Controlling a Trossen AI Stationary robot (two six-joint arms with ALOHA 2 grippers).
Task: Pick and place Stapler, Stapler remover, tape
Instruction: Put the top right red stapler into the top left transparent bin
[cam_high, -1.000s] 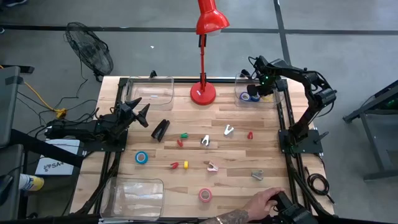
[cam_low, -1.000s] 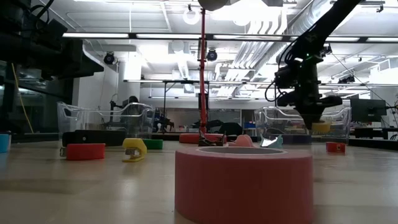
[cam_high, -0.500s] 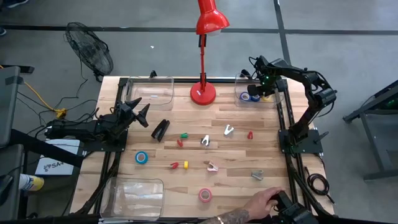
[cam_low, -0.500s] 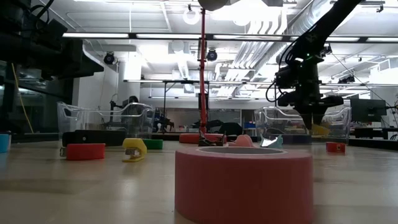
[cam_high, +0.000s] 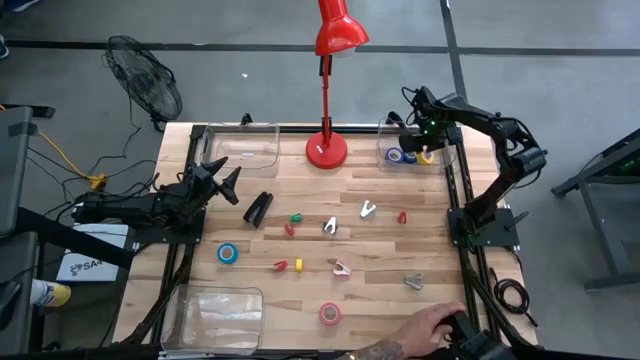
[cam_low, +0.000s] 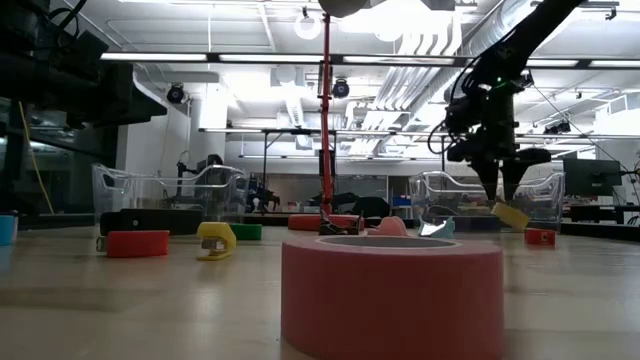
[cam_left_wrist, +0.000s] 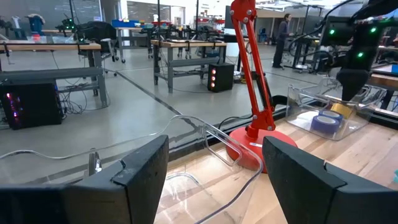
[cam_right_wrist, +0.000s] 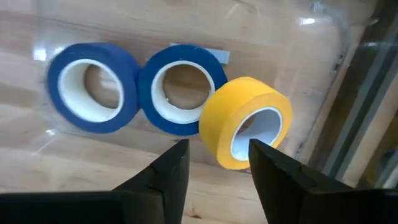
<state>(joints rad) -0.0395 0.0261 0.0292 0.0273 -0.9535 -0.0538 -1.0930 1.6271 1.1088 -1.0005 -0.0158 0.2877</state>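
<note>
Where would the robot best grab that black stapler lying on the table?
Probably across the middle of the stapler, coming straight down from above. It lies flat, long and slim, with bare table on both long sides, so two fingers could close across its narrow width.

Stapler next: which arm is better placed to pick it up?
Left, probably. The stapler lies on the table just beyond the left pincer, which is open and empty. The right pincer, also open, hangs over the far-right bin, above the yellow tape roll, much farther away.
</note>
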